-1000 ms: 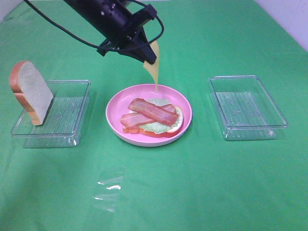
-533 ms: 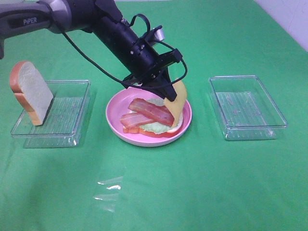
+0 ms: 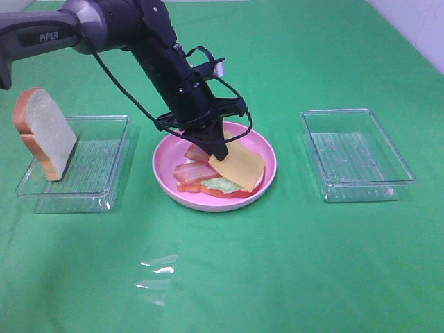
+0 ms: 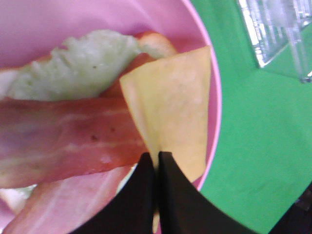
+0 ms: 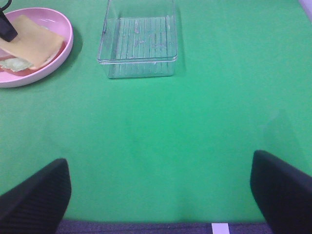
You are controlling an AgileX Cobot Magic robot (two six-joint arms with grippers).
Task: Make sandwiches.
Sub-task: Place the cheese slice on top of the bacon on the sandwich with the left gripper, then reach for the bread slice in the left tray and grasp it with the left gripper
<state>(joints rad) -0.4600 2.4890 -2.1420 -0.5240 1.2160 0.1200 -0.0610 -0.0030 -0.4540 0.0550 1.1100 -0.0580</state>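
On the pink plate [image 3: 166, 156] lies the open sandwich: a bread slice, pale green lettuce [image 4: 83, 68] and bacon strips [image 4: 63, 141]. A yellow cheese slice [image 3: 239, 165] rests flat across its right half. My left gripper [image 3: 220, 152] stands over the plate, shut on the far edge of the cheese slice [image 4: 170, 107]. A second bread slice [image 3: 45, 132] leans upright at the left end of the left tray [image 3: 97, 166]. My right gripper [image 5: 161, 195] hovers open and empty over bare cloth, out of the high view.
An empty clear tray [image 3: 354, 152] sits right of the plate and also shows in the right wrist view, tray [image 5: 139, 41]. Bits of clear film [image 3: 156, 274] lie on the green cloth near the front. The left arm's cable loops above the plate.
My left gripper came down from above the plate's far rim with the cheese hanging from it. The slice now lies flat over the bacon. The right gripper stayed put.
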